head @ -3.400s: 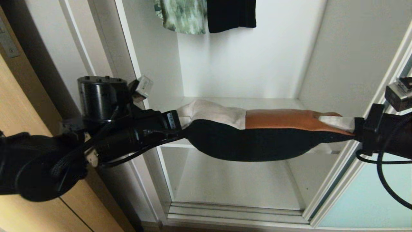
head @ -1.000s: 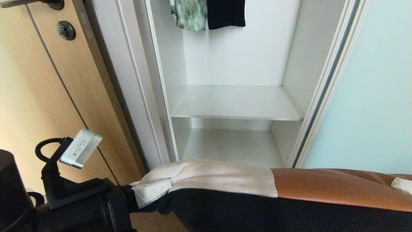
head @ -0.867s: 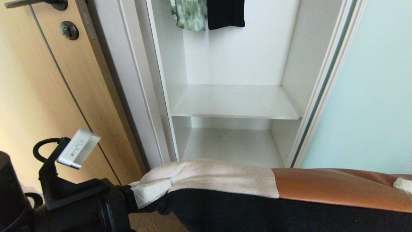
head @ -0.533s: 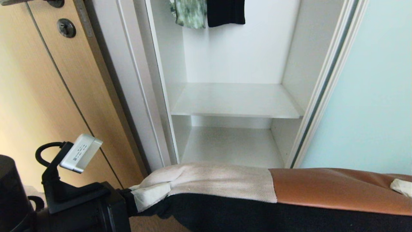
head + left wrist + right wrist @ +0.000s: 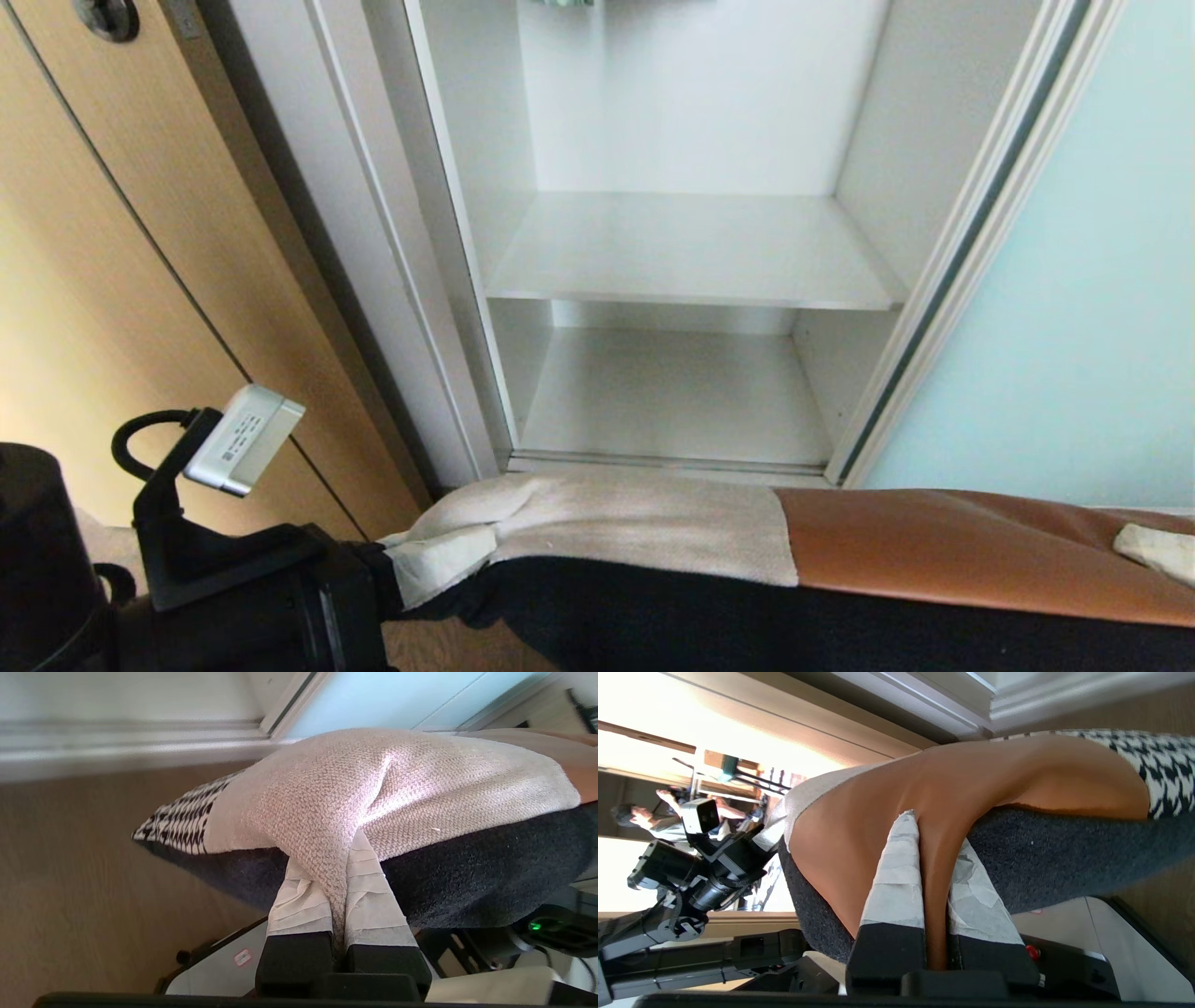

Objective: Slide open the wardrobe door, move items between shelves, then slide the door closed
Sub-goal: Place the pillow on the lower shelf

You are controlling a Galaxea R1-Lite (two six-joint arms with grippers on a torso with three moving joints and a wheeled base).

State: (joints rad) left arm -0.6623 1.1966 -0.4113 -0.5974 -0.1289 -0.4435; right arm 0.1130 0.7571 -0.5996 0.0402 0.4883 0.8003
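The patchwork cushion [image 5: 653,532] stretches level across the bottom of the head view, in front of the open wardrobe and below its shelves. Beige fabric, a brown leather patch and the black backing show. My left gripper [image 5: 420,569] is shut on its beige edge, with the fabric pinched between the taped fingers [image 5: 373,896]. My right gripper [image 5: 931,844] is shut on the brown leather edge. The sliding wardrobe door [image 5: 1074,280] stands slid aside at the right. The upper shelf [image 5: 691,252] and the lower shelf [image 5: 672,397] are bare white boards.
A tan wooden door [image 5: 112,280] and the white wardrobe frame [image 5: 373,233] stand at the left. The door track [image 5: 663,462] runs along the wardrobe's foot. Wood-grain floor [image 5: 70,882] lies under the cushion. A person [image 5: 640,816] is far off in the right wrist view.
The whole head view has tilted down: the hanging clothes have left the top edge and the bottom track has come into sight. Both grippers keep their hold on the cushion.
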